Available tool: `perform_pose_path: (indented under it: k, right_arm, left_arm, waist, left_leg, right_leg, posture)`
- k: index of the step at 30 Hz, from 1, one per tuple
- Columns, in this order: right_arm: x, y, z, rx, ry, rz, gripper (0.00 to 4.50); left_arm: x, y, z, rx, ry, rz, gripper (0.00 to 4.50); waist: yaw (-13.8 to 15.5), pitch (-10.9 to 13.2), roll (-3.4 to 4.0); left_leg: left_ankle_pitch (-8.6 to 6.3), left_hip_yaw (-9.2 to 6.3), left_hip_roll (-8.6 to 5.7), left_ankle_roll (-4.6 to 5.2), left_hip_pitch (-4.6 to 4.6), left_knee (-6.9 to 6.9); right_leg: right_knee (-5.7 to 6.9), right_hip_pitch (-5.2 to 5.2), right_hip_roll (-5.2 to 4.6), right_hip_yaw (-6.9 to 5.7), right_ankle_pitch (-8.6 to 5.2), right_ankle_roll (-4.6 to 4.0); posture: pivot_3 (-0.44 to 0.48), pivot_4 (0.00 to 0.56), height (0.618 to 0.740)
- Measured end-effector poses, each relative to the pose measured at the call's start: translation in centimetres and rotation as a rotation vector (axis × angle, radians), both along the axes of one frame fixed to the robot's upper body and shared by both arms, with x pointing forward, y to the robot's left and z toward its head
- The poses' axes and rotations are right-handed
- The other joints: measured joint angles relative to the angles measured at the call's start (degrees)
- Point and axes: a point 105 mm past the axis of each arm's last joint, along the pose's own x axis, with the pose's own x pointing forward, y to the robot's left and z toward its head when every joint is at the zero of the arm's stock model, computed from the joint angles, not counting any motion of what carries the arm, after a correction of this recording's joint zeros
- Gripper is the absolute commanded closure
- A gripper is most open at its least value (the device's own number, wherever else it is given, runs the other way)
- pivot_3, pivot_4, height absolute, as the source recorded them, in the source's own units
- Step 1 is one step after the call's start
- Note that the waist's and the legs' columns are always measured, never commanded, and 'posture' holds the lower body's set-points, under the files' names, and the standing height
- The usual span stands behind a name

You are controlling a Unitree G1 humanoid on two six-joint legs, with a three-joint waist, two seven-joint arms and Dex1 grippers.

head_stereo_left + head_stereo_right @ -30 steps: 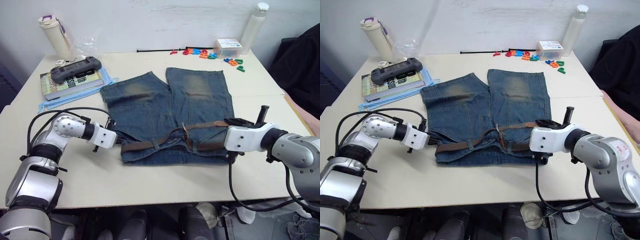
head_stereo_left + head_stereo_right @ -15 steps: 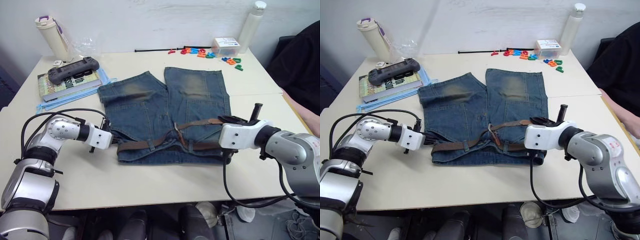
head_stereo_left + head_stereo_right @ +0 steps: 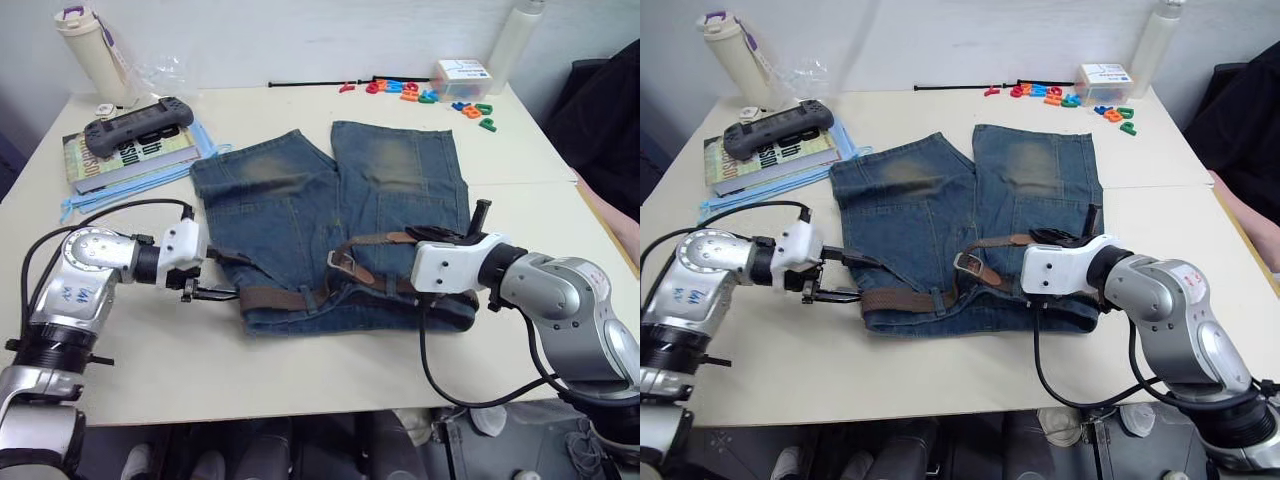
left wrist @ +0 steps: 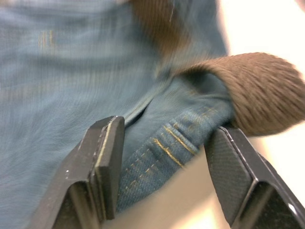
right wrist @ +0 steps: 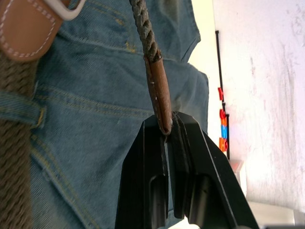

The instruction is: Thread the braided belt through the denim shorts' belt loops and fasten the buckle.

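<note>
The denim shorts lie flat on the table, waistband toward me. The braided belt runs along the waistband, under a belt loop. Its silver buckle lies near the middle of the waistband. My left gripper is open at the waistband's left end; the denim corner sits between its fingers. My right gripper is shut on the belt's brown leather tip over the shorts' right side, and the strap arcs from there toward the buckle.
Books with a game controller and a tumbler stand at the back left. A thin black cord, plastic letters, a box and a white bottle line the far edge. A person in dark clothing is at the right.
My left gripper has gone from shut to open at the waistband's left end. My right gripper has kept hold of the belt tip and moved a little inward over the shorts. The camera has shifted.
</note>
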Motion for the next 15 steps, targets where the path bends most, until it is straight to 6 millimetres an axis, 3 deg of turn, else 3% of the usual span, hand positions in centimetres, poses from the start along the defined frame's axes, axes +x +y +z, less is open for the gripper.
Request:
perform_pose_path:
  k: [4,8,10,12,15]
  right_arm:
    - [0.1,0.2,0.1,-0.004,0.001,0.006,4.50]
    - [0.1,0.4,-0.3,-0.012,0.017,0.013,4.50]
    - [0.1,0.4,-0.3,-0.012,0.020,0.013,4.50]
    - [0.2,0.4,-0.3,-0.014,0.018,0.012,4.50]
    - [0.2,0.9,0.0,-0.014,0.003,0.024,4.50]
  left_arm:
    - [-1.9,-3.4,0.4,-0.103,0.055,0.005,1.60]
    - [-2.5,-3.7,0.2,-0.084,0.059,0.031,1.60]
    - [-2.2,-3.2,0.0,-0.071,0.055,0.057,1.60]
    - [-0.5,-3.0,0.6,-0.079,-0.034,0.155,1.60]
    - [1.7,-4.4,0.8,-0.128,-0.124,0.302,1.60]
  waist:
    - [0.6,0.1,-0.10]
    - [0.6,0.1,-0.12]
    - [0.6,0.1,-0.12]
    - [1.3,0.1,-0.12]
    - [1.8,0.1,-0.13]
  left_leg:
    - [0.07,-0.01,0.02,-0.08,0.05,0.05]
    - [0.09,0.03,0.04,-0.12,0.09,0.05]
    - [0.09,0.03,0.04,-0.13,0.07,0.05]
    - [0.09,0.05,0.00,-0.11,0.07,0.09]
    - [0.04,0.05,-0.03,-0.04,0.00,0.26]
  right_leg:
    - [0.11,0.05,-0.02,-0.03,0.02,-0.02]
    - [0.16,0.04,-0.01,-0.01,0.02,-0.08]
    - [0.16,0.04,-0.02,-0.03,0.01,-0.08]
    - [0.15,0.05,-0.06,-0.02,0.02,-0.09]
    - [0.12,0.08,-0.05,-0.02,0.03,-0.06]
  posture:
    - [0.000,0.150,0.654]
    - [0.000,0.150,0.654]
    - [0.000,0.150,0.654]
    - [0.000,0.150,0.654]
    - [0.000,0.150,0.654]
